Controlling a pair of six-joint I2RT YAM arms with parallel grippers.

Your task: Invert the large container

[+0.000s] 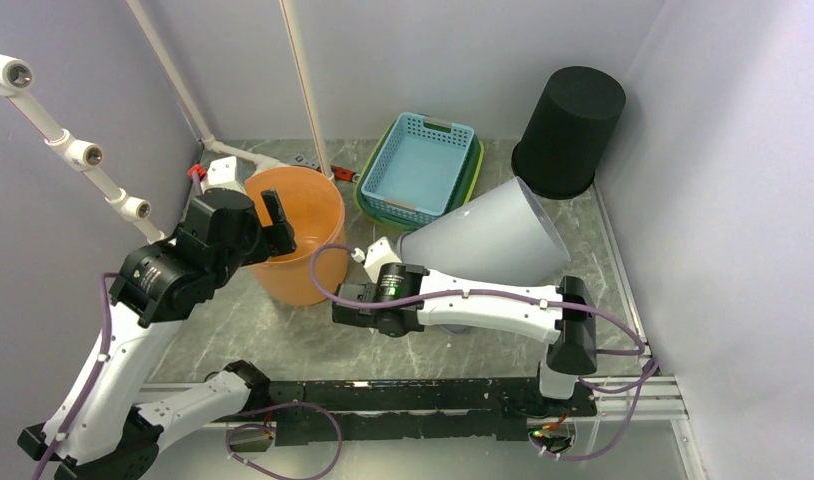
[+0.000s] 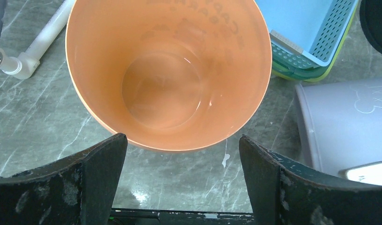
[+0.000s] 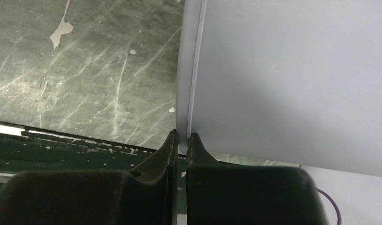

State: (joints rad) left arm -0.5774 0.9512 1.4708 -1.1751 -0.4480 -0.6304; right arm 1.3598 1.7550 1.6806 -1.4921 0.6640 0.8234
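Note:
The large container (image 1: 493, 240) is a pale grey bucket lying tilted on its side between the arms and the basket. It also shows at the right of the left wrist view, the grey container (image 2: 348, 122). My right gripper (image 1: 395, 258) is shut on the thin edge at its left end. The right wrist view shows the grey wall (image 3: 292, 79) pinched between the right gripper (image 3: 182, 140) tips. My left gripper (image 1: 273, 232) hangs open above the near rim of an upright orange bucket (image 1: 303, 215), with nothing between its fingers (image 2: 102, 164).
The orange bucket (image 2: 165, 70) stands empty. A blue basket (image 1: 423, 165) nested in a green one sits at the back. A black bucket (image 1: 568, 125) stands upside down at the back right. White pipes (image 1: 73, 150) run along the left wall.

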